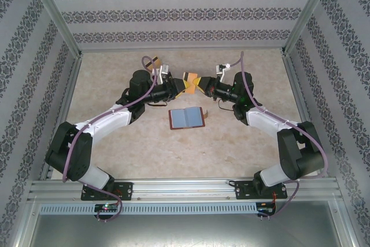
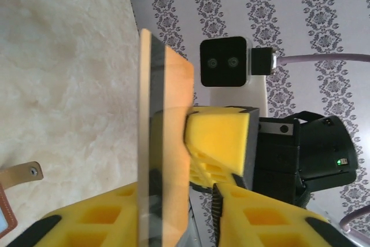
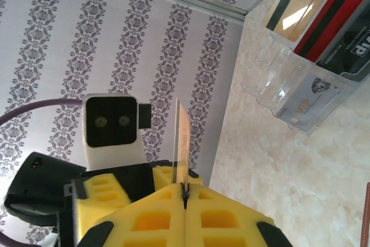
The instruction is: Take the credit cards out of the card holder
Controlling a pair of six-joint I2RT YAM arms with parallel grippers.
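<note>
The right claw [image 3: 184, 194] clamps a thin orange plastic card [image 3: 182, 137] at centre frame, the left claw [image 2: 176, 203] narrowly parted around it, the open brown card holder [image 1: 187, 118] lower in frame.

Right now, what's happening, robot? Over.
Right gripper shut on thin orange plastic card, midair. Left gripper open around it. Brown leather card holder open on table. Nothing blocking.

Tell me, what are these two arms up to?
The two arms meet above the table with one gold-coloured card between them. The right claw pinches it by one edge. The left claw has a finger on either side of it, but whether it grips yet is unclear. The brown card holder lies open on the table beneath.
</note>
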